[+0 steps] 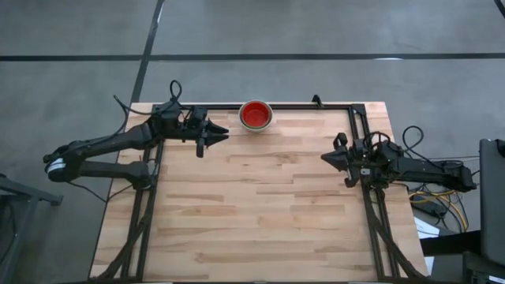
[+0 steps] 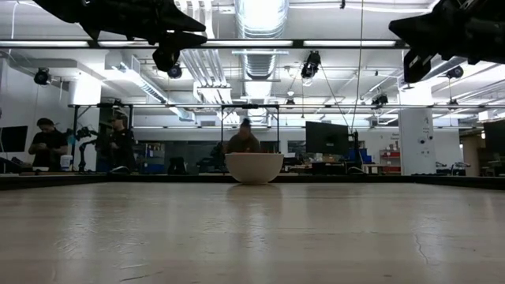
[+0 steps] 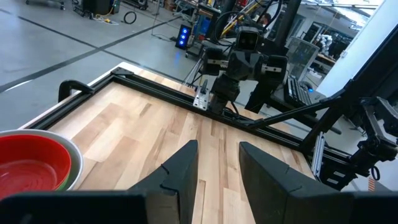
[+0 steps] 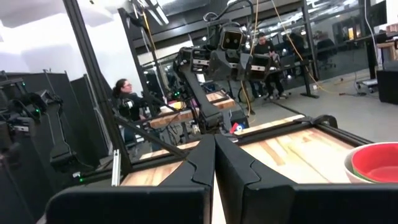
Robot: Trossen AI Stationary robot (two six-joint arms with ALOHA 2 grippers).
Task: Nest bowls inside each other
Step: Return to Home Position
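At the surface's (image 1: 260,205) far edge, the nested bowls (image 1: 256,115), red uppermost, stand nearer the left hand (image 1: 221,136), slightly parted and empty, than the right hand (image 1: 324,158), closed on nothing.

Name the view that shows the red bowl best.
The high view: the red bowl shows whole, from above. Both wrist views crop it at the frame edge; the low view shows only the white bowl around it.

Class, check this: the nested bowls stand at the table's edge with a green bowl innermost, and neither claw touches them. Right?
No: the innermost bowl is red, not green, as the high view shows. The bowls do stand at the table's edge, untouched by the left claw or right claw.
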